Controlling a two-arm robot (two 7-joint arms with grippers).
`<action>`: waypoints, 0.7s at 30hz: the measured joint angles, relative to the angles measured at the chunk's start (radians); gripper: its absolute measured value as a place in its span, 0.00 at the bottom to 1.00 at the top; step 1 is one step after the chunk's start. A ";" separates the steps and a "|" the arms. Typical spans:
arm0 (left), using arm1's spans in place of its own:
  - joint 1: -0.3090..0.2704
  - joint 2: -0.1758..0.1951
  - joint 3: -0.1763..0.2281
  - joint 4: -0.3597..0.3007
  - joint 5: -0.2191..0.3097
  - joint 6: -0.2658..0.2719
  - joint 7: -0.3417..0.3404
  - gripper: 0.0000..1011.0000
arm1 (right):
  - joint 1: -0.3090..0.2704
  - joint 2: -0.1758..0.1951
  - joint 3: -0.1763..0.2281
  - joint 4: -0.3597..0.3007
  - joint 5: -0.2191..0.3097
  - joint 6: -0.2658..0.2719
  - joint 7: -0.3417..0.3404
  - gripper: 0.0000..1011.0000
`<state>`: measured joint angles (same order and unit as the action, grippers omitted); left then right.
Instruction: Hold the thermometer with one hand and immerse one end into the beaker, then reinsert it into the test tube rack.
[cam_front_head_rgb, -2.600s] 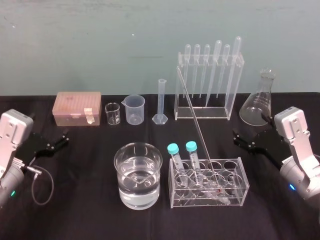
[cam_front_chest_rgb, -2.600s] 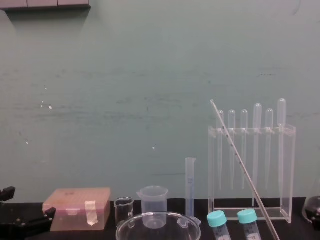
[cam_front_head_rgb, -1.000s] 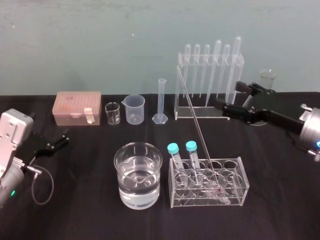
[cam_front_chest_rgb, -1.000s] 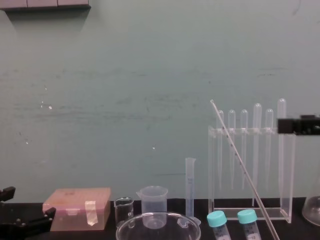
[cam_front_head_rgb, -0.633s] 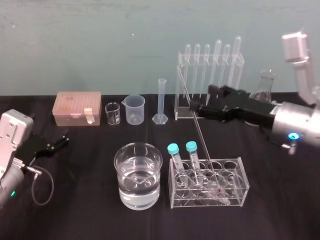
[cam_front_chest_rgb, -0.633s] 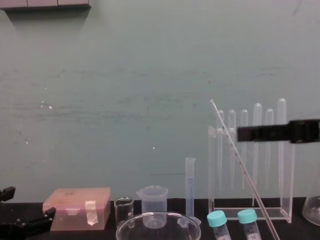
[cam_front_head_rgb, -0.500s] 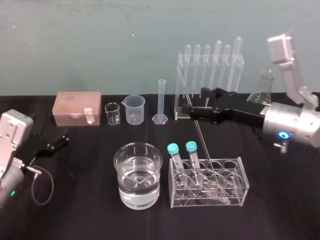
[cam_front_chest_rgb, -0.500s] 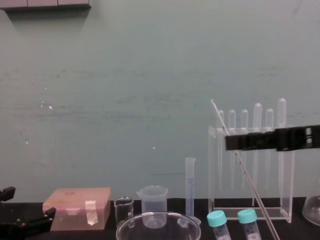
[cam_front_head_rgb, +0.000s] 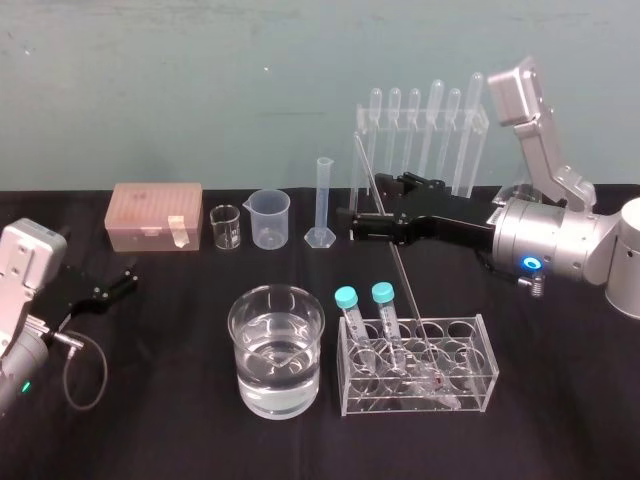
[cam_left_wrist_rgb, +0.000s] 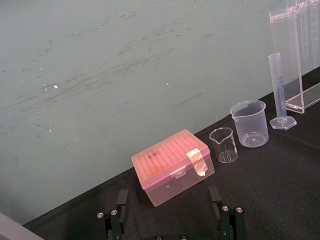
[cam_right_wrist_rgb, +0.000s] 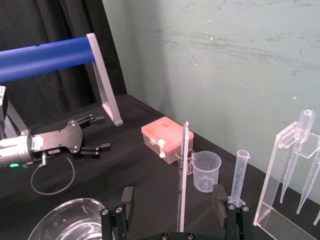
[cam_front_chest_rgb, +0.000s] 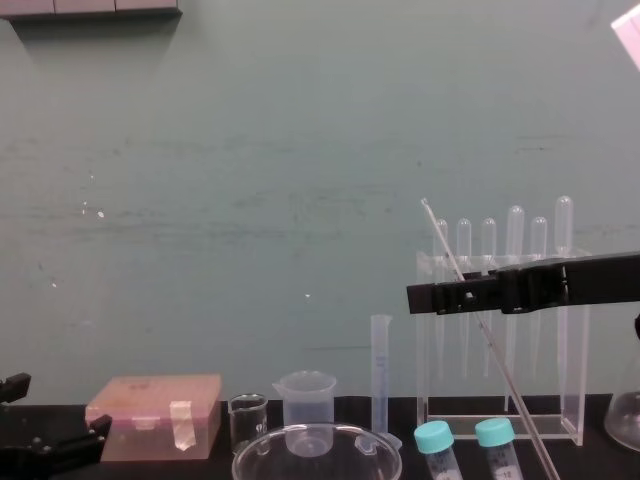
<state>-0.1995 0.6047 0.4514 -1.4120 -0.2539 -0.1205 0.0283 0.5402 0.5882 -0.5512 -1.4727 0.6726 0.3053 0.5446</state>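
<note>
**Glass thermometer (cam_right_wrist_rgb: 183, 165), long, thin and clear, standing between the parted fingers (cam_right_wrist_rgb: 125, 200) of the long black right gripper (cam_front_head_rgb: 370, 205)**

The thermometer is leaning in the low clear plastic tube rack (cam_front_head_rgb: 470, 400) at the front of the black-clothed counter (cam_front_head_rgb: 180, 420). Its red-tipped lower end is sitting among the wells, beside two blue-capped tubes (cam_front_head_rgb: 346, 297). The right gripper, on its silver wrist, is hovering partway up the rod and pointing in from the right. Its fingers are spread wide and touching the rod on neither side.

Whether the rod's top is resting against the tall clear acrylic pipette rack (cam_front_chest_rgb: 580, 390) behind it is hard to tell. The rod's marks are too fine to read.

The wide clear glass beaker (cam_front_head_rgb: 250, 375), holding water, is standing just left of the tube rack. The chest view is cutting off all but its rim.

The left gripper (cam_front_head_rgb: 125, 277) is lying parked at the counter's left edge, fingers apart.
</note>
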 joint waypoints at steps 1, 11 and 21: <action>0.000 0.000 0.000 0.000 0.000 0.000 0.000 1.00 | 0.002 -0.001 -0.002 0.002 -0.002 -0.001 -0.001 0.99; 0.000 0.000 0.000 0.000 0.000 0.000 0.000 1.00 | 0.001 -0.001 0.000 0.001 -0.001 -0.002 -0.001 0.99; 0.000 0.000 0.000 0.000 0.000 0.000 0.000 1.00 | 0.000 0.000 0.001 0.000 0.000 -0.002 -0.001 0.78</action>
<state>-0.1995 0.6047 0.4514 -1.4120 -0.2539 -0.1205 0.0283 0.5400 0.5882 -0.5506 -1.4723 0.6728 0.3035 0.5436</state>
